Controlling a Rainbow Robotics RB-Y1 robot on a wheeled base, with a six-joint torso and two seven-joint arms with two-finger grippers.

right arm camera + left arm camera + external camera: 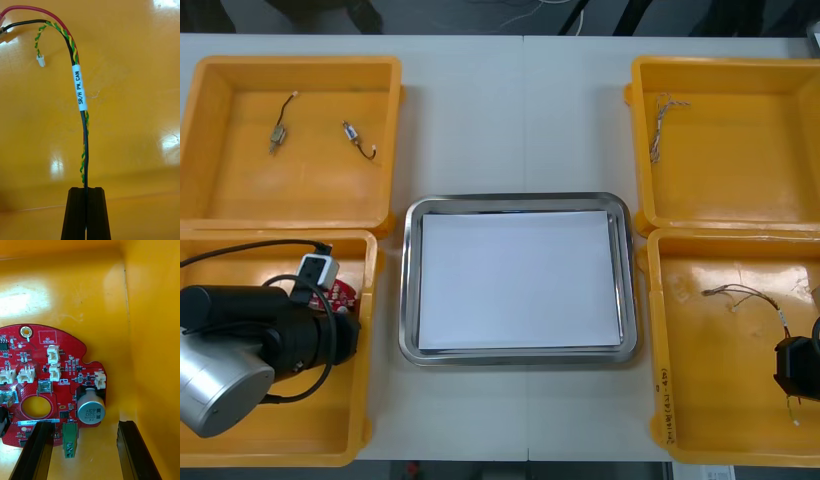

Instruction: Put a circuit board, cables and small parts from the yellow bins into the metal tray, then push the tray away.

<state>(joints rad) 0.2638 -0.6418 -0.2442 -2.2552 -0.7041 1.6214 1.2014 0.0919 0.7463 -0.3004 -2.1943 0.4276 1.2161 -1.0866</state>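
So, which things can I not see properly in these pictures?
Front view: the left arm covers most of the circuit board.
Front view: the picture's edge cuts off the right gripper.
Right wrist view: the cable has red and black wires that leave the picture, ends unseen.

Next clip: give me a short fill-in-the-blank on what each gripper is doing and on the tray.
1. The right gripper, in the near right bin, is shut on a ____ bearing a white label.
2. The left gripper hangs open at the edge of a round ____ circuit board in the near left bin.
3. The metal tray between the bins is ____ inside.
Missing words: cable; red; white.
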